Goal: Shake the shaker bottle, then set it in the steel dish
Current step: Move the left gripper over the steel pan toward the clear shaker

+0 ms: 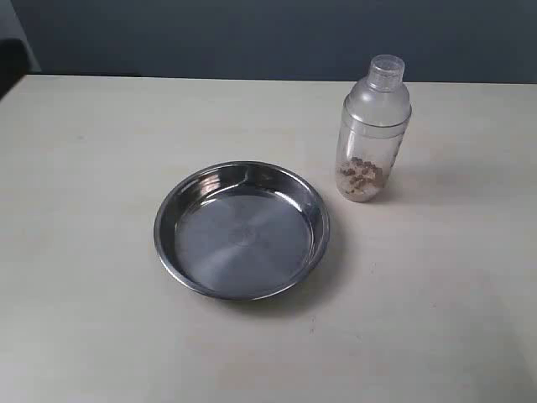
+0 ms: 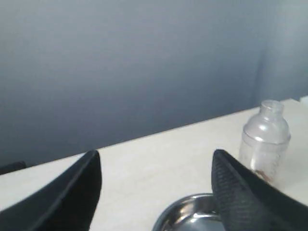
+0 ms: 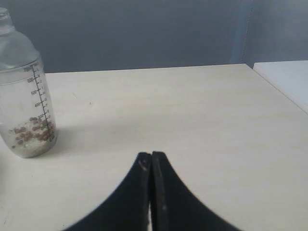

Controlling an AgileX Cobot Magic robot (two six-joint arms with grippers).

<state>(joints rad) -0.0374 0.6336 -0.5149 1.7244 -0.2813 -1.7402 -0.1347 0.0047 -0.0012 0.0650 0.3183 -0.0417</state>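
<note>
The shaker bottle (image 1: 372,130) stands upright on the table, just right of and behind the steel dish (image 1: 242,229), with brown granules at its bottom. Only a blurred part of my left gripper shows in the exterior view. In the left wrist view my left gripper (image 2: 156,159) is open, its black fingers (image 2: 240,192) wide apart with nothing between them; the dish rim (image 2: 185,216) lies below and the bottle (image 2: 265,139) stands beyond one finger. In the right wrist view my right gripper (image 3: 151,156) is shut with its tips pressed together on nothing, and the bottle (image 3: 24,96) stands well off to one side.
The pale table (image 1: 92,151) runs back to a dark blue-grey wall (image 1: 252,34). A dark object (image 1: 10,63) sits at the far left edge. A white surface (image 3: 288,77) adjoins the table's far corner in the right wrist view.
</note>
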